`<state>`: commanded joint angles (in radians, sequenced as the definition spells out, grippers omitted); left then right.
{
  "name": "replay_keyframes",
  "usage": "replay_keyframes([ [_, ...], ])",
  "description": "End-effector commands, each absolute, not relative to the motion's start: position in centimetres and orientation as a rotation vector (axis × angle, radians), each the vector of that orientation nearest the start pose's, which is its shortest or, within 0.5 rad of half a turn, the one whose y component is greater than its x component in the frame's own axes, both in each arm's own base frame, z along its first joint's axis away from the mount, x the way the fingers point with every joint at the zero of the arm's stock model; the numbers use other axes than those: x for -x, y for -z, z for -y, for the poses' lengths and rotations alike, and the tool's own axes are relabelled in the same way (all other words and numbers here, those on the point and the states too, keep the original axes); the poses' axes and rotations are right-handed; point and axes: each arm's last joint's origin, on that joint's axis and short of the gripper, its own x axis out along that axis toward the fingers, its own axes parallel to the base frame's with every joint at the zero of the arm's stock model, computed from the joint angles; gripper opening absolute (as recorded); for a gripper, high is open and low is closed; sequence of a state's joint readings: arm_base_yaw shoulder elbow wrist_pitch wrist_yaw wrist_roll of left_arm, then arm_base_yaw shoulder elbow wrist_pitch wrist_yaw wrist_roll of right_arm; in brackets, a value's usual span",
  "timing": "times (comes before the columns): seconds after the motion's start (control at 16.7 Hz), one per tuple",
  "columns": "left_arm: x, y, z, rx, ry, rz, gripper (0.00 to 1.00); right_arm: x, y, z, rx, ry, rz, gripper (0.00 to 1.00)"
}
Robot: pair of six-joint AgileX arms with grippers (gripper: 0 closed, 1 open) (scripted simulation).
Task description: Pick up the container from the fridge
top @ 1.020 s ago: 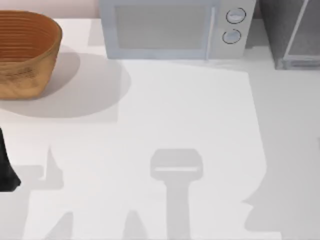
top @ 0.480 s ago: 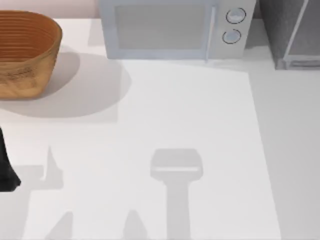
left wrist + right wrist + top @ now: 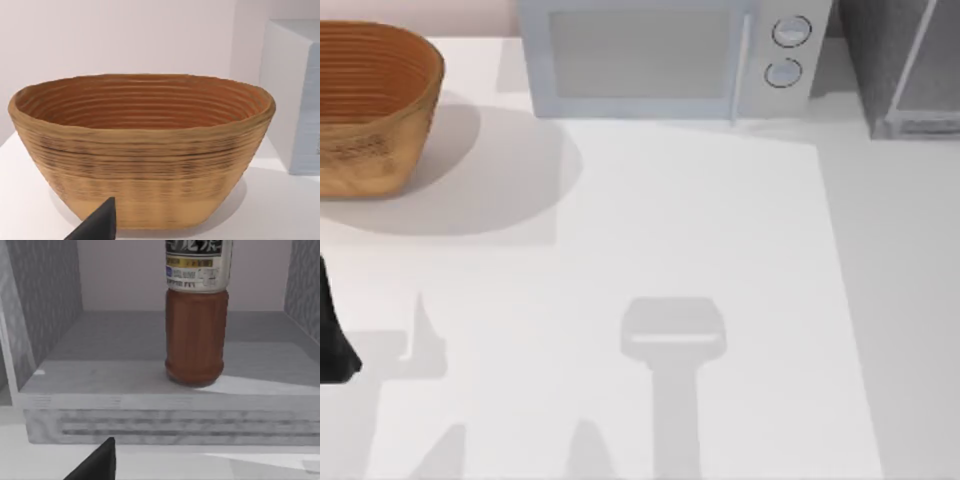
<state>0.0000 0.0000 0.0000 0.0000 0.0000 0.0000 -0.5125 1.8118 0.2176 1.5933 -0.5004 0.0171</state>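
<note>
The fridge (image 3: 880, 60) stands at the table's back right corner, a dark grey speckled box. In the right wrist view its inside (image 3: 100, 345) lies open to me. On its grey floor stands the container (image 3: 196, 335), an upright brown bottle with a white label at the top. A black part of my right gripper (image 3: 97, 462) shows low in front of the fridge's sill, apart from the bottle. My left arm (image 3: 332, 340) is parked at the table's left edge, with a black part of its gripper (image 3: 100, 225) facing the basket.
A large woven tan basket (image 3: 370, 110) sits at the back left. A pale silver microwave (image 3: 660, 60) with two round knobs stands at the back middle, next to the fridge. The white tabletop (image 3: 700, 230) carries only shadows in its middle and front.
The jagged shadow at the table's lower right has slid off to the right since one second ago. The left arm, basket, microwave and fridge have not moved.
</note>
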Motion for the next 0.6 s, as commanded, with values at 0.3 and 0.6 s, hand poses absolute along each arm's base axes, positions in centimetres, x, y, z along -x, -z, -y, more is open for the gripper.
replay_keyframes([
  [0.3, -10.6, -16.0, 0.1, 0.000, 0.000, 0.000, 1.00, -28.4, -11.3, 11.2, 0.001, -0.009, -0.002, 1.00],
  [0.6, -10.6, -16.0, 0.1, 0.000, 0.000, 0.000, 1.00, -37.1, -13.0, 10.9, 0.006, 0.004, 0.013, 1.00],
])
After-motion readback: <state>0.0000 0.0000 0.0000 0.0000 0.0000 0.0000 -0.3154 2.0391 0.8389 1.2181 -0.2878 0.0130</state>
